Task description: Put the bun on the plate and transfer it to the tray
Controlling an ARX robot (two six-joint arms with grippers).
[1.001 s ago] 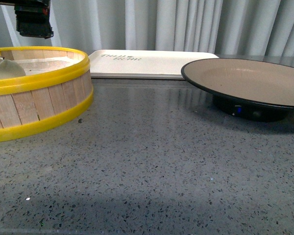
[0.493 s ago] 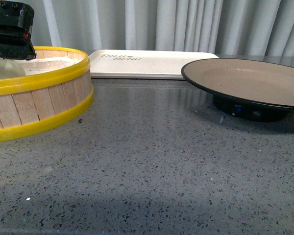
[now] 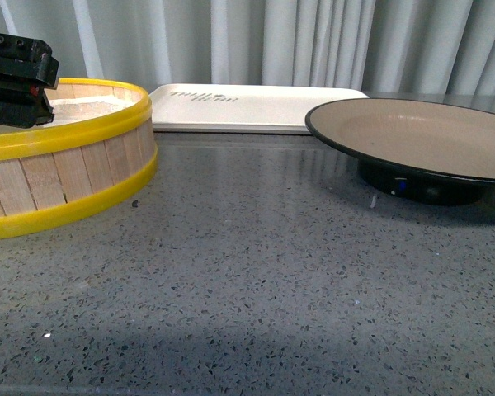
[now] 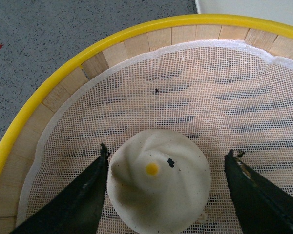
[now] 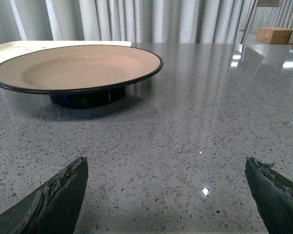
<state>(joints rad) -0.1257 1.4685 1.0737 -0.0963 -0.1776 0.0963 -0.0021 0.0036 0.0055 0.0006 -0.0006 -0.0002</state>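
**Descended, poised for the grab**

Lowered left tool [image 3: 15,78] from above steamer basket [image 3: 74,136] to inside it over the last second. Now straddling bun [image 4: 158,187] on the mesh [image 4: 234,97], spread wide, gripping nothing; one finger just beside bun, other apart. Likely next: squeeze gently, lift to plate [image 3: 412,132], bare. Tray [image 3: 256,107] behind on counter [image 3: 256,272]. Right tool [image 5: 165,160] wide open, empty.

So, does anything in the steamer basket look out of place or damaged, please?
Only small blemishes: the bun carries a yellow dot and a dark fleck on top, and another dark speck sits on the mesh liner.
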